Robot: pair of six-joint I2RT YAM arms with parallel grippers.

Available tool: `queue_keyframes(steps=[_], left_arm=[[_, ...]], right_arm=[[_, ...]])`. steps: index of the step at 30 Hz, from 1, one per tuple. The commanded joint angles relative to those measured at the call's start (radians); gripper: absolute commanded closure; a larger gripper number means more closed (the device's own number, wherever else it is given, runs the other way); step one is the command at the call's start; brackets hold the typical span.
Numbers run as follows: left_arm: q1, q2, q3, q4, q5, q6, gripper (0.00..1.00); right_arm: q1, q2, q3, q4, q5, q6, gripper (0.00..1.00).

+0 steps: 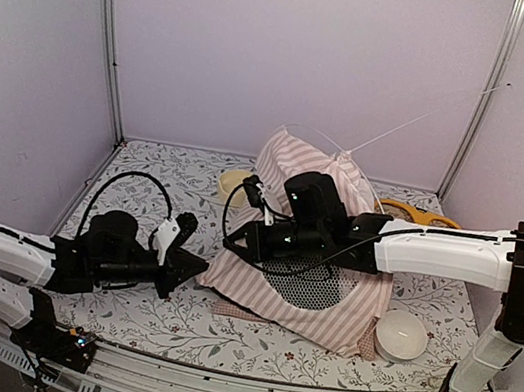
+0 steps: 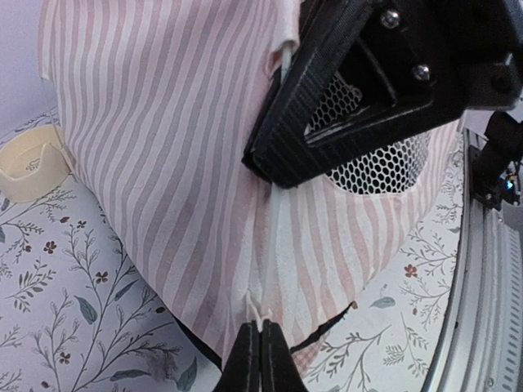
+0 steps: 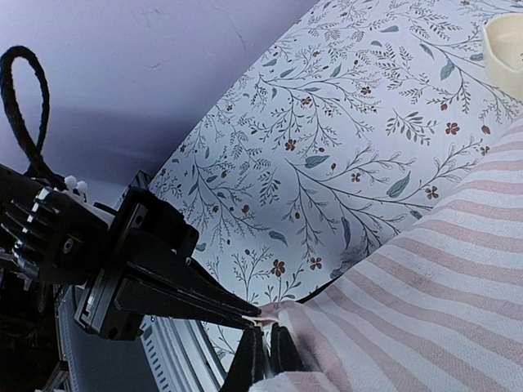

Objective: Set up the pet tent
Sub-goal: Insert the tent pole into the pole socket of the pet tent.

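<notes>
The pet tent, pink-and-white striped with a black mesh window, lies slumped mid-table. Thin white poles stick up behind it to the right. My left gripper is at the tent's lower left corner. In the left wrist view it is shut on a small white tab at the hem, where a pole runs down a seam. My right gripper reaches across the tent to the same corner. It is shut on the tent's striped edge, just behind the left fingertips.
A cream ring-shaped dish sits behind the tent on the left. A white round bowl is at its right front and a yellow object behind it. A pink checked cushion pokes out underneath. The metal rail borders the near edge.
</notes>
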Motion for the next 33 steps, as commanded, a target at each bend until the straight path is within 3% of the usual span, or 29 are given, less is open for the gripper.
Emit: queue_keyframes(steps=[1,14,26,30,33], left_arm=[[-0.005,0.022,0.039,0.013,-0.004,0.014,1.0],[-0.004,-0.07,0.116,0.017,-0.02,0.071,1.0],[0.16,-0.121,0.23,-0.09,-0.046,0.107,1.0],[0.174,-0.107,0.2,-0.073,-0.033,0.084,1.0],[0.177,-0.102,0.146,-0.018,-0.039,0.059,1.0]], right_arm=[[0.0,0.011,0.026,-0.005,0.04,-0.034,1.0],[0.028,0.051,0.092,-0.06,0.053,-0.077,1.0],[0.031,0.209,0.424,-0.098,0.153,-0.124,1.0],[0.014,0.247,0.419,-0.096,0.103,-0.087,0.86],[0.014,0.238,0.385,-0.094,0.09,-0.074,0.69]])
